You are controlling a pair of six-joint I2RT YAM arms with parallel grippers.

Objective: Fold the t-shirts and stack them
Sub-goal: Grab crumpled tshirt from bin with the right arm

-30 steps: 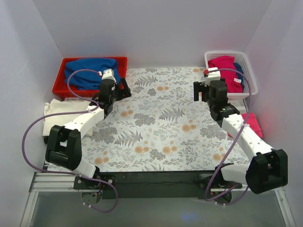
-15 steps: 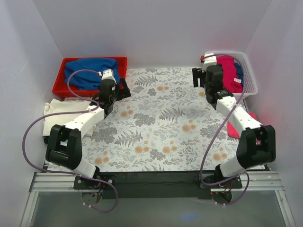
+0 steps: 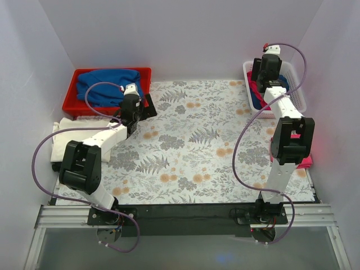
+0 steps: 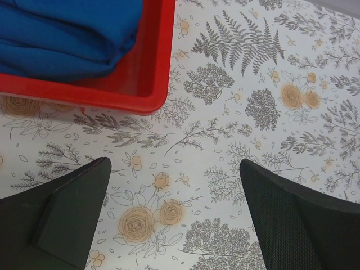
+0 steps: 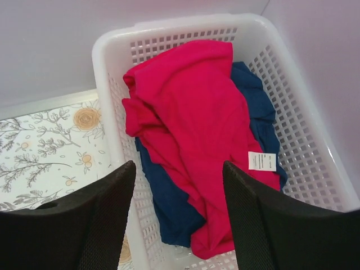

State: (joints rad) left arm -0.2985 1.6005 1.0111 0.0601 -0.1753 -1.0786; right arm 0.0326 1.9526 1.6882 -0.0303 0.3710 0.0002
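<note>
The left gripper [image 4: 174,164] hung spread wide and empty over the floral cloth [image 4: 236,112], just beside the red tray [image 4: 152,84] holding a blue t-shirt [image 4: 62,34]. Farther back, the right gripper [image 5: 179,169] hovered unclenched — nothing grasped — above the white basket [image 5: 169,23], where the crimson t-shirt [image 5: 191,112] lay on a navy t-shirt [image 5: 163,208].

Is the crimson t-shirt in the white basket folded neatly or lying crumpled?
Crumpled. The crimson t-shirt lies bunched and wrinkled in the white basket, over a dark blue shirt, its white label exposed.
</note>
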